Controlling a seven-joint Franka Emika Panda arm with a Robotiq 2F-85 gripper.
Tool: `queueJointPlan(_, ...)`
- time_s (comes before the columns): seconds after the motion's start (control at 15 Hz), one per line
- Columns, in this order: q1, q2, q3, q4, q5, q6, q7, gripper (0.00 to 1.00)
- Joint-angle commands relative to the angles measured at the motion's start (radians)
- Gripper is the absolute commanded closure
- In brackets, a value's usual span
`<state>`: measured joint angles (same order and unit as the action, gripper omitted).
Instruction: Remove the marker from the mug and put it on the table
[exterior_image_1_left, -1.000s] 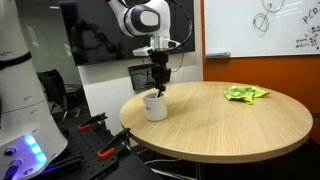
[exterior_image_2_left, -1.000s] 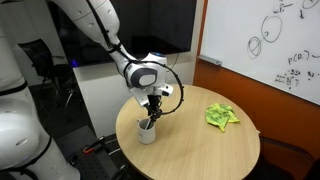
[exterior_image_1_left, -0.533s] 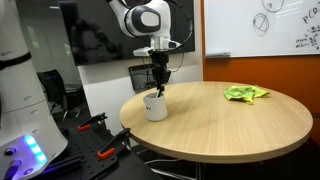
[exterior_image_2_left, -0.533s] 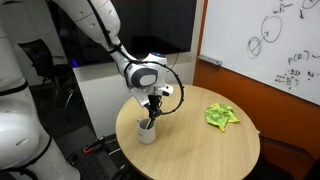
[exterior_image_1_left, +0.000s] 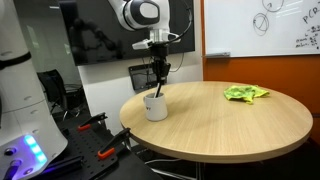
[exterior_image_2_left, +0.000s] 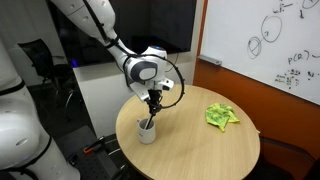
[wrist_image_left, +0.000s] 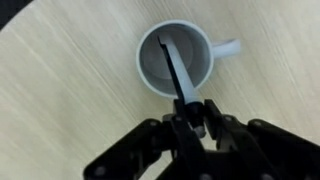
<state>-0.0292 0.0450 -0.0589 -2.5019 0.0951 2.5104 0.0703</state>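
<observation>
Jaws clamped on marker (wrist_image_left: 176, 75) top w/ tip in mug (wrist_image_left: 198, 45) on table (wrist_image_left: 60, 90); whiteboard (exterior_image_1_left: 260, 30) scribbles too sm. to read.

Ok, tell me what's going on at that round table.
The robot arm's fingers are shut on the top end of the marker, directly above the white mug. The marker's lower end is inside the mug, so it is not out yet and has not reached the table. A green cloth lies on the table well apart from the mug.
</observation>
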Motion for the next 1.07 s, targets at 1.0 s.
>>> queueJointPlan(1.0, 0.072, 0.026, 0.142, 0.280, -0.616, -0.298, 0.150, 0.93)
